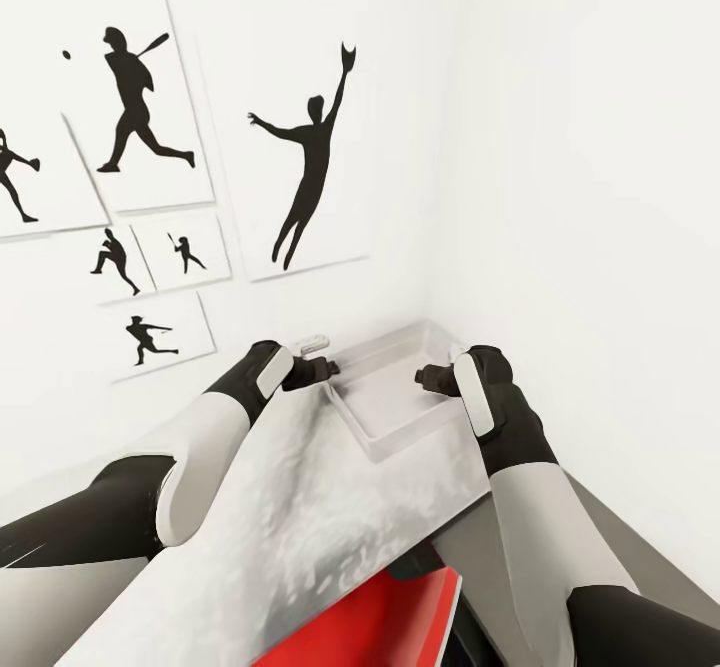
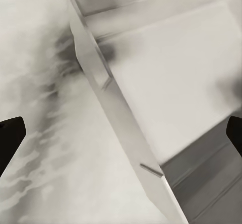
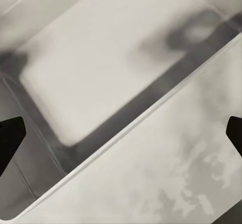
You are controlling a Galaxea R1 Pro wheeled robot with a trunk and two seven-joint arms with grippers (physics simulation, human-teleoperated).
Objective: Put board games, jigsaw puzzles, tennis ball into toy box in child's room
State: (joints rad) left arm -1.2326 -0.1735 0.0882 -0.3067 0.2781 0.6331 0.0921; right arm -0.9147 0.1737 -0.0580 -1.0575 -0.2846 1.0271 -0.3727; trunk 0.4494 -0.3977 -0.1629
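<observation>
The toy box (image 1: 352, 417) sits at 12 o'clock from the robot, pushed into the corner where two white walls meet, on the mottled light grey surface (image 1: 300, 537). Its inside looks bare; no toy shows in it.

The left claw (image 1: 325, 367) hangs at the box's 9 o'clock side and the right claw (image 1: 430, 379) at its 3 o'clock side. In the left wrist view the left claw (image 2: 121, 138) is spread wide, with the box's side wall (image 2: 101, 78) running between its dark fingertips (image 2: 10, 133). In the right wrist view the right claw (image 3: 121, 138) is likewise spread, straddling the box's rim (image 3: 131, 128). Neither one pinches anything.

At 6 o'clock, low in the head view, the corner of a flat red thing (image 1: 370, 627) shows beneath the edge of the grey slab; it may be a board game, but too little shows to tell.

The box is probably light and stiff, a thin-walled bin with smooth, flared sides, so a grip from outside would tend to slide up and off. The surest hold, I judge, is on the rim: one finger inside and one outside, on opposite walls, both claws closing together to keep it level.

Silhouette posters (image 1: 310, 162) of ball players hang on the wall from 9 to 11 o'clock.
</observation>
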